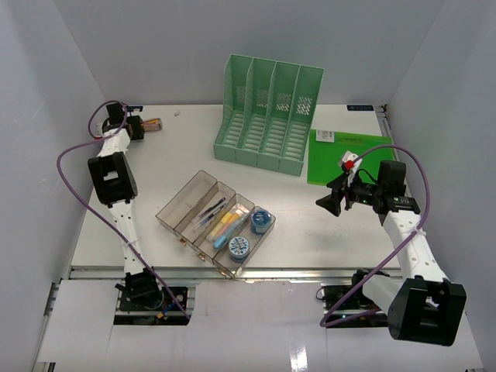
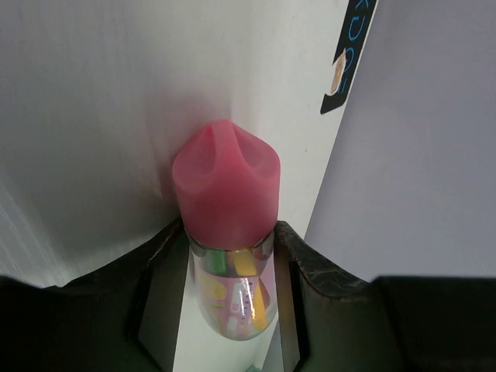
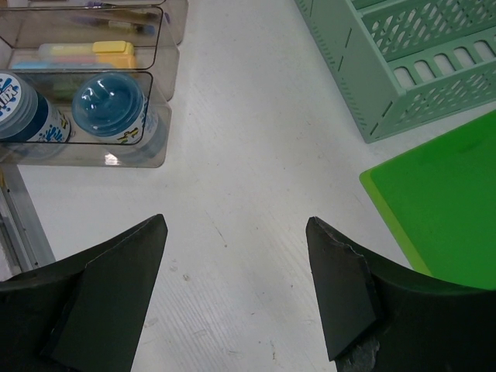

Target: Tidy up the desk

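My left gripper (image 1: 147,126) is at the desk's (image 1: 310,232) far left corner, shut on a small clear bottle with a pink cap (image 2: 226,194) and a colourful label. In the top view the bottle (image 1: 153,124) pokes out toward the right. My right gripper (image 1: 327,203) is open and empty, hovering over the bare desk (image 3: 256,155) between the clear compartmented tray (image 1: 213,222) and a green folder (image 1: 346,157). Its fingertips (image 3: 159,232) are wide apart in the right wrist view.
A green slotted file rack (image 1: 271,112) stands at the back centre. The tray holds pens, highlighters and two blue-capped jars (image 3: 108,105). The green folder (image 3: 442,201) lies right of the rack. Grey-white walls enclose the desk; a metal rail (image 1: 256,275) runs along the front.
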`<state>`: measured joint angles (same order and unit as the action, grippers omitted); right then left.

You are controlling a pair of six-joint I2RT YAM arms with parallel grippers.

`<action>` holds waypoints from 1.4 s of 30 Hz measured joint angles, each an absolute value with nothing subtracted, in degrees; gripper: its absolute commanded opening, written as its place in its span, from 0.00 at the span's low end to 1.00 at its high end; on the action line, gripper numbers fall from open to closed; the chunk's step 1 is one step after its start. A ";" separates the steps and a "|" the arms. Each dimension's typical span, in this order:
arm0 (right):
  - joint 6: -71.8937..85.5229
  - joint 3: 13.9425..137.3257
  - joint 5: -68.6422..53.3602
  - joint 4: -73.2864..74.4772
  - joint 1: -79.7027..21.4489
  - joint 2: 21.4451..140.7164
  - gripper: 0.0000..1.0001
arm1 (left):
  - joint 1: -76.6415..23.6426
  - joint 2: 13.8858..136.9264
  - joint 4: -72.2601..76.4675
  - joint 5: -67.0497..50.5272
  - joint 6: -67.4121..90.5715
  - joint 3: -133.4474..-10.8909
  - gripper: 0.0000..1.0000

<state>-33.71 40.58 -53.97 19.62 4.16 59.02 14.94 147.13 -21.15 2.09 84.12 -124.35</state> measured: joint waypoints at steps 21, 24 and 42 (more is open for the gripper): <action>-34.30 40.58 -53.97 19.99 4.16 58.36 0.79 | 17.64 147.58 -25.17 -19.59 50.88 -126.24 0.13; -34.33 40.60 -54.22 20.01 4.16 57.84 0.79 | 18.40 144.36 -28.98 -20.93 39.96 -122.91 0.21; -34.52 40.60 -56.08 20.54 4.17 56.09 0.79 | 19.83 130.92 -43.11 -13.10 8.30 -108.20 0.50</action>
<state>-34.52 40.60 -56.08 20.54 4.17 56.09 19.83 130.92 -43.11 -13.10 8.30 -108.20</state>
